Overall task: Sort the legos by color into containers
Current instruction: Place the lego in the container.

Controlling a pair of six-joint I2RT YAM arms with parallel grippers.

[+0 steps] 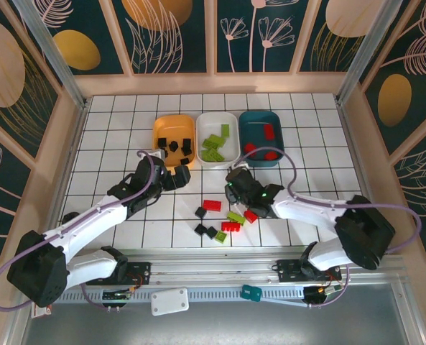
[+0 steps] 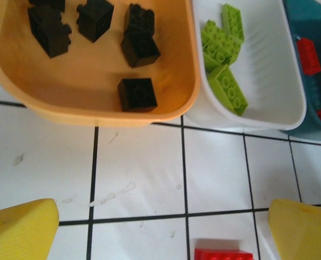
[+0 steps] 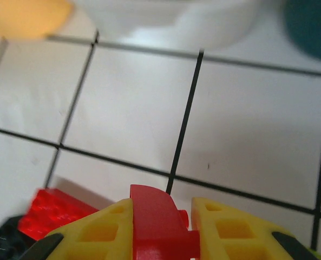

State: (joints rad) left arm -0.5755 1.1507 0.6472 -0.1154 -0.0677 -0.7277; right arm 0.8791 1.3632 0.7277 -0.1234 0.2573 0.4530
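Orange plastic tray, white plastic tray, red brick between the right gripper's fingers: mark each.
Orange plastic tray (image 2: 95, 115): left wrist view, near wall.
White plastic tray (image 2: 268, 70): left wrist view, bare floor.
Red brick (image 3: 152, 216): right wrist view, its rounded top.

White tiled table (image 1: 112, 122) carries three trays (image 1: 218, 114) and scattered legos (image 1: 212, 205).

- We see the orange rounded plastic tray (image 2: 84, 70) as smooth, with a soft satin sheen.
- The white plastic tray (image 2: 268, 70) looks glossier, with faint ridges across its floor.
- The black studded plastic bricks (image 2: 137, 95) and lime green plastic bricks (image 2: 228, 89) look hard and semi-gloss.
- On the left gripper (image 2: 163, 216), we find the yellow plastic fingers (image 2: 19, 230) matt and finely ribbed.
- On the right gripper (image 3: 161, 208), the fingers (image 3: 220, 227) are yellow plastic with moulded recesses, and the red plastic brick (image 3: 149, 222) between them is smooth.
- The white tiled tabletop (image 2: 138, 162) is smooth but smudged.
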